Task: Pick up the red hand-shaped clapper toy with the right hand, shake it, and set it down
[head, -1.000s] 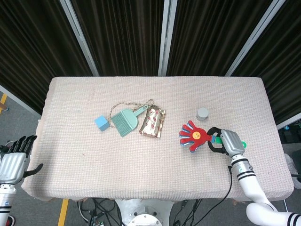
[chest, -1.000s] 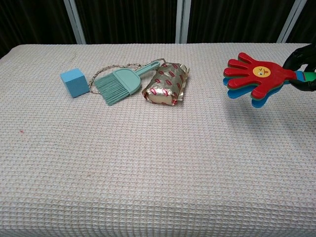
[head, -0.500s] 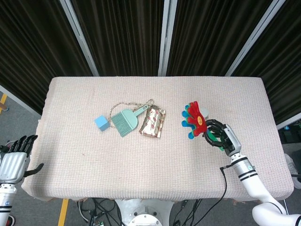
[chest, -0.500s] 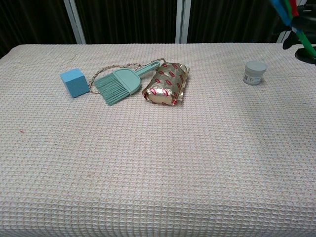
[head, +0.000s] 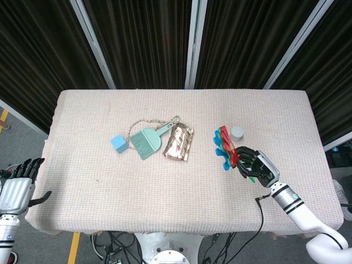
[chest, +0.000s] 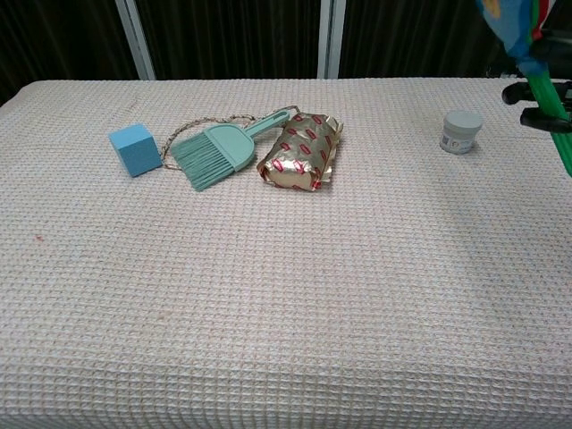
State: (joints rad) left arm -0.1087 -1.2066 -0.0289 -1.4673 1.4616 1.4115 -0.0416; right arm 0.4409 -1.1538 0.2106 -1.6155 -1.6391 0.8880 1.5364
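The red hand-shaped clapper toy [head: 224, 144], with blue and green layers behind the red one, is raised off the table and tilted up on edge. My right hand [head: 254, 165] grips its green handle [chest: 552, 100]. In the chest view only the toy's lower part and handle show at the top right corner, with dark fingers [chest: 523, 92] around the handle. My left hand [head: 15, 186] hangs off the table's left edge, fingers apart and holding nothing.
A small grey jar [head: 237, 132] stands just behind the toy. Mid-table lie a gold-and-red foil packet [head: 177, 142], a teal hand brush [head: 146, 141] on a loop of string, and a blue cube [head: 117, 143].
The clapper has swung from lying flat over the table to standing tilted on edge. My right hand has turned and drawn slightly nearer, uncovering the grey jar.
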